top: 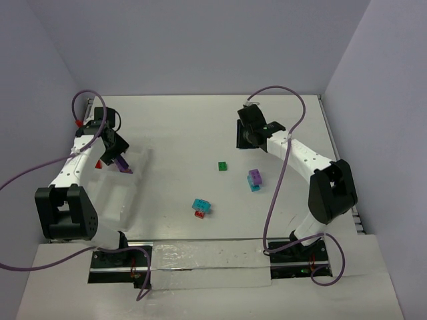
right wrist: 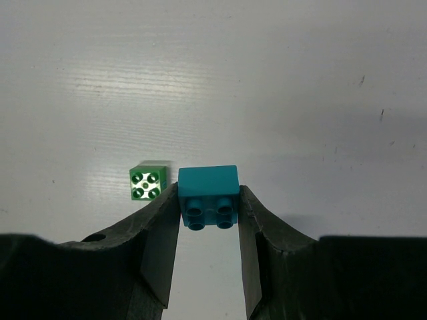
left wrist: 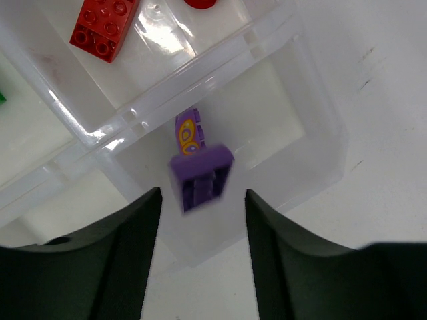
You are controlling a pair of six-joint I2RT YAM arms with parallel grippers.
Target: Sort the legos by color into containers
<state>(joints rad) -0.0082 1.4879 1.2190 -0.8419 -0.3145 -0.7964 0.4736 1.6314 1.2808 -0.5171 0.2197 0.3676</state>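
My left gripper [left wrist: 202, 200] is open over the clear tray [left wrist: 313, 143] at the table's left. A purple brick [left wrist: 200, 175], blurred, is just beyond its fingertips, free of both fingers, over a compartment holding a purple piece with a yellow mark [left wrist: 189, 133]. A red brick [left wrist: 103, 23] lies in the neighbouring compartment. My right gripper [right wrist: 209, 200] is shut on a cyan brick [right wrist: 209, 195], held above the table beside a green brick [right wrist: 147, 181]. In the top view the left gripper [top: 119, 159] is over the tray [top: 130, 193] and the right gripper [top: 241, 141] is at the back middle.
On the table lie the green brick [top: 221, 166], a purple-on-cyan stack [top: 255, 179] and a cyan-on-red stack [top: 201, 207]. A sliver of green [left wrist: 2, 99] shows in a tray compartment. Walls close in the table at the back and on both sides.
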